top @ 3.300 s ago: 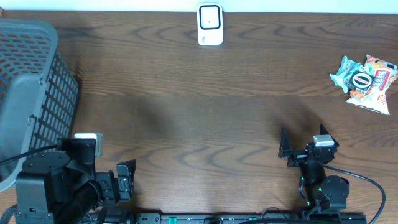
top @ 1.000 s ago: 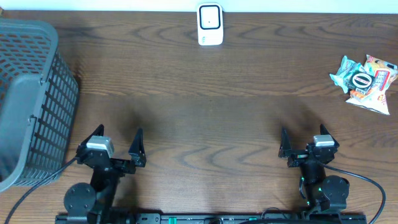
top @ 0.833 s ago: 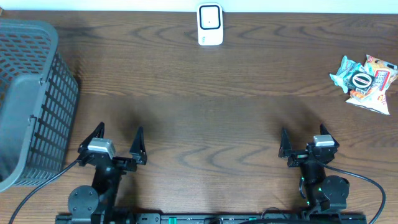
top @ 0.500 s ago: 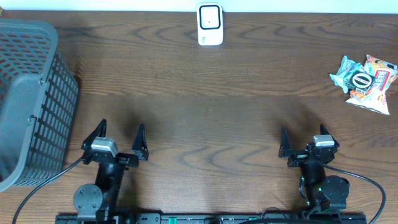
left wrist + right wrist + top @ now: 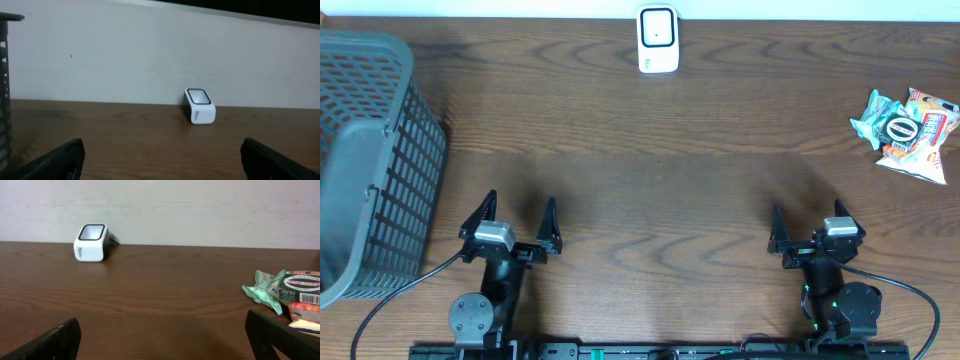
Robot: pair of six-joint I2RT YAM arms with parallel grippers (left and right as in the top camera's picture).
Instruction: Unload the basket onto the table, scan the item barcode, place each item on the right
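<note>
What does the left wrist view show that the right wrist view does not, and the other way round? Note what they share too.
Only the left wrist view shows the basket, at its left edge. Only the right wrist view shows the snacks, lying at its right side. Both show the scanner standing on the table close to the wall.
</note>
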